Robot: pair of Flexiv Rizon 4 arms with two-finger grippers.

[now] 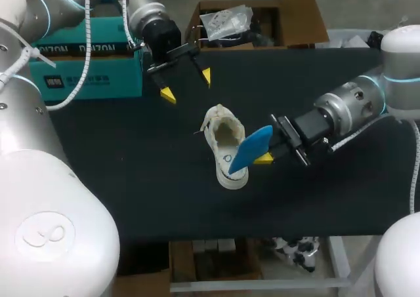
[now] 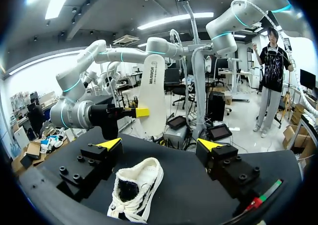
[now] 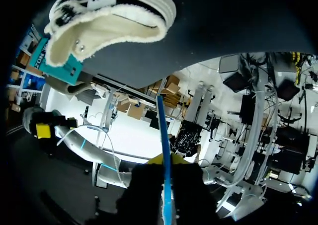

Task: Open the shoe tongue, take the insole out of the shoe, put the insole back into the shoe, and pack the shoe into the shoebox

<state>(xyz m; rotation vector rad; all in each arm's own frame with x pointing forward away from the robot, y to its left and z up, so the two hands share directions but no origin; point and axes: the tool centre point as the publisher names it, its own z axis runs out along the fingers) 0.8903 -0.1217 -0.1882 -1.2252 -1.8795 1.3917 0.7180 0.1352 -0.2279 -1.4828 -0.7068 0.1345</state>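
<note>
The white shoe (image 1: 223, 149) lies in the middle of the black table (image 1: 131, 179). Its toe points to the far side, its heel to the near edge, and a fleecy lining shows inside.

The right gripper (image 1: 265, 155) comes in from the right and stands just beside the shoe's right flank. Its fingers are pressed together on the insole (image 1: 251, 146), clamping one end of it from both sides. In the right wrist view the insole runs edge-on as a thin blue line straight out from between the yellow tips. The insole is blue on one face and white on the other. It is out of the shoe, held tilted over the shoe's right side. In the left wrist view it stands nearly upright in the air and seems clear of the shoe. From above, though, the two overlap, and I cannot be sure they do not touch.

The left gripper (image 1: 187, 85) hangs over the table on the far left of the shoe, its fingers spread wide apart with nothing between them. The shoe lies ahead of and below it, apart from both tips.

The teal shoebox (image 1: 92, 67) sits at the far left of the table, just beyond the left gripper and well apart from the shoe.
</note>
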